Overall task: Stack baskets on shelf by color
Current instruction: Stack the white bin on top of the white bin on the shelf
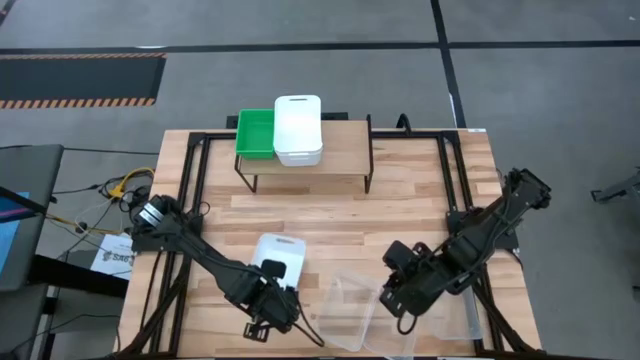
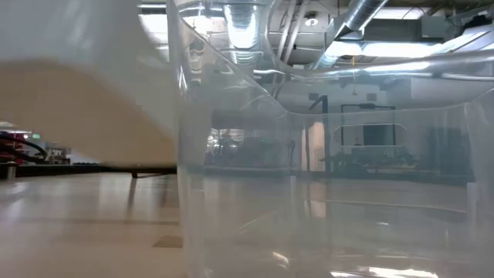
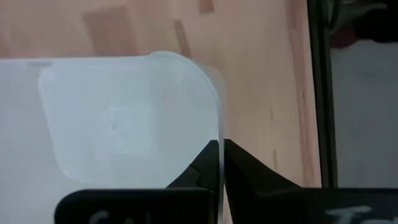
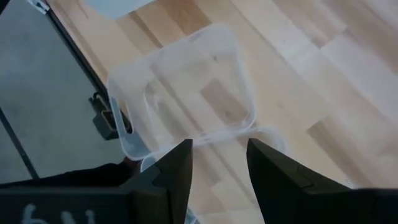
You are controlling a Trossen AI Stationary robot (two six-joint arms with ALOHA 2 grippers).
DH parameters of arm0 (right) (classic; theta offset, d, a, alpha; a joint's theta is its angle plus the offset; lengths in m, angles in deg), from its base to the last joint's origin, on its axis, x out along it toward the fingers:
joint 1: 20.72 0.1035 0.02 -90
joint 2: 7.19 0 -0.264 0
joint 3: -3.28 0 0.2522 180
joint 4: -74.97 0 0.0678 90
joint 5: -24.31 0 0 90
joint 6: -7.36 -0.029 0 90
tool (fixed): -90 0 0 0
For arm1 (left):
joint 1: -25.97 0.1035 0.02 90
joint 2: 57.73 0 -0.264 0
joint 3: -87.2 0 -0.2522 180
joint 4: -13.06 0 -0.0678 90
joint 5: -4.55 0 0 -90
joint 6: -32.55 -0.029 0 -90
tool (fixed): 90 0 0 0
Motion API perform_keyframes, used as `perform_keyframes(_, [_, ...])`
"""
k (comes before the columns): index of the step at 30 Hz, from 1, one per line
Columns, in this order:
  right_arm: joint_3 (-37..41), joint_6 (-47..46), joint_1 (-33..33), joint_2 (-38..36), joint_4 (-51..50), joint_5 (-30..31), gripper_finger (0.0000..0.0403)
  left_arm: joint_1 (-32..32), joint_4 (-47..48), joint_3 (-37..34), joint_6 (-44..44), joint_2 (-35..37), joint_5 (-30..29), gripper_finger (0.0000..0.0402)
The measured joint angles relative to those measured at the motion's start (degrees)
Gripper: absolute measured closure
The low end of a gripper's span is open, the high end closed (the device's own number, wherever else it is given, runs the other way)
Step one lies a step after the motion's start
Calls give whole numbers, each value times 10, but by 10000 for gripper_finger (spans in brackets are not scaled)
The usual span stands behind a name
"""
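1. While two piles are already standing on the shelf [image 1: 340,140] at the far side of the table [image 1: 400,215], the left gripper [image 1: 270,297] is clamping its fingers [image 3: 245,177] on the rim of a white basket [image 1: 279,256], the thin wall pinched between them with almost no gap.

2. That white basket is hanging in the air over the near-left part of the table, reaching away from the left gripper toward the shelf; its long axis seems to be running roughly from near edge to far edge, slightly slewed, with its open side facing up.

3. Judging by the layout, the step in hand is collecting this white basket for the white stack [image 1: 298,129], which is resting on the shelf just beside the green stack [image 1: 255,134].

4. The next move is likely calling for a carry across the table and a squaring of the basket over the white stack, whose long axis is also running near to far.

5. Over on the near-right, the right gripper [image 1: 397,297] is waiting with its fingers [image 4: 176,171] spread and nothing between them, a clear basket [image 1: 347,308] lying just ahead of it and angled across the planks.

6. A second clear basket seems to be peeking out beneath the first, though how they overlap is hard to tell.
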Motion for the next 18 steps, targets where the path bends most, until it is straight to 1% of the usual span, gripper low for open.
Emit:
perform_keyframes(2, [0,17,-12,0,0,-2,228,5,29,33,0,0,-8,401])
perform_keyframes(5, [-3,45,-30,-4,-2,-41,228,14,60,86,5,0,-16,401])
perform_keyframes(8, [-19,71,-46,-12,0,-67,228,20,87,143,6,0,-49,401])
perform_keyframes(11, [-36,96,-51,-21,-1,-70,228,28,95,193,-4,0,-94,401])
perform_keyframes(18, [-65,150,-50,-59,-2,-67,228,69,96,286,-49,0,-171,401])
